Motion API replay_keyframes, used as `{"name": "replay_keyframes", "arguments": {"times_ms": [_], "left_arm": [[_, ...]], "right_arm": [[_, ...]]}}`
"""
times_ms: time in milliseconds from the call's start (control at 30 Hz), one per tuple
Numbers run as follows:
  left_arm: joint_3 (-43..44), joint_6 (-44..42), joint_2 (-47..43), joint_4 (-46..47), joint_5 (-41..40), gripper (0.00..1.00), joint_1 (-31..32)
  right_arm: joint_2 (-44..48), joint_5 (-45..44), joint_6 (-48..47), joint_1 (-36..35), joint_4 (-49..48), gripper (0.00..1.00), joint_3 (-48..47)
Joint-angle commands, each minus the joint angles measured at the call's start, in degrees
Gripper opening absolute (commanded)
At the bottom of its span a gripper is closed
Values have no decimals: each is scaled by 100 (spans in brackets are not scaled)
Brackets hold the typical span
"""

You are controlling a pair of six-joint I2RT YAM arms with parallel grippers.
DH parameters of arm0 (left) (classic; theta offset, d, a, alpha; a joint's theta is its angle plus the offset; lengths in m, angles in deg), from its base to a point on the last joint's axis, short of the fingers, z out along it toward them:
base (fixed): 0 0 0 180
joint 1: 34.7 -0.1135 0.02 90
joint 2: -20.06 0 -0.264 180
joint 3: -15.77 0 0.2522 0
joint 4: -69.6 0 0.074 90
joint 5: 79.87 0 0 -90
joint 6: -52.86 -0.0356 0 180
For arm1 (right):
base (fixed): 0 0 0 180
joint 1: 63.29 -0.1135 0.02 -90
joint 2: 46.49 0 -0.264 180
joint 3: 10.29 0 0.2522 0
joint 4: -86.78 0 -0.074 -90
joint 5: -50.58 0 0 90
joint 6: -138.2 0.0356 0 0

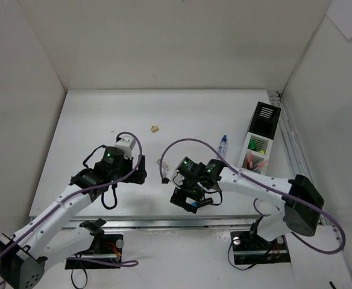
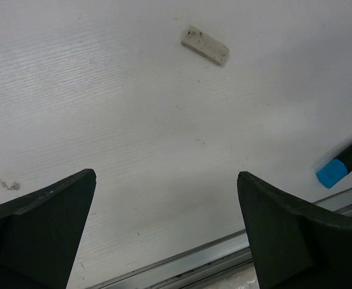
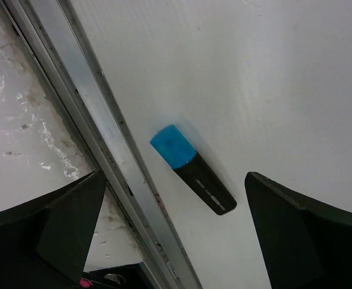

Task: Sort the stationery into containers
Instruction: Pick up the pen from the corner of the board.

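Note:
A blue-capped black highlighter (image 3: pixel 191 170) lies on the white table beside the metal rail, between and below my right gripper's (image 3: pixel 176 176) open fingers, untouched. It also shows in the top view (image 1: pixel 204 204) under my right gripper (image 1: pixel 188 201), and in the left wrist view (image 2: pixel 345 162). A white eraser (image 2: pixel 205 46) lies ahead of my left gripper (image 2: pixel 167 175), which is open and empty. In the top view the eraser (image 1: pixel 163 162) is right of my left gripper (image 1: pixel 138 174). The organizer (image 1: pixel 260 135) stands at the right with pens in a white section.
A tan eraser (image 1: pixel 155 127) and a clear blue-capped glue bottle (image 1: pixel 222 146) lie farther back. A metal rail (image 1: pixel 164 221) runs along the table's near edge, also seen in the right wrist view (image 3: pixel 103 120). White walls enclose the table.

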Motion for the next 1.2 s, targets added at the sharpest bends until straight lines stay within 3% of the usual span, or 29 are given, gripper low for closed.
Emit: {"name": "replay_keyframes", "arguments": {"times_ms": [0,233,467,767,867,933,967,1067,1167], "left_arm": [[51,97,-214,191,-160,99,-39],[112,79,-144,121,-213,100,14],[130,53,-47,112,-459,99,14],[252,-35,-74,121,-556,100,14],[314,-35,49,139,-608,99,14],[367,-53,181,130,-608,99,14],[419,-44,216,112,-626,99,14],[507,-27,330,51,-687,99,14],[534,0,366,33,-731,100,14]], "right_arm": [[-560,136,200,-191,-131,98,-285],[-958,-506,52,-341,9,98,-426],[-1212,-613,-905,-341,668,98,-347],[-2117,-946,-951,-341,722,97,-364],[-2346,-780,-907,-122,608,84,-487],[-2452,-674,-855,98,503,65,-584],[-2522,-648,-811,142,441,41,-637],[-2557,-673,-723,213,327,14,-742],[-2400,-743,-600,239,125,7,-734]]}}
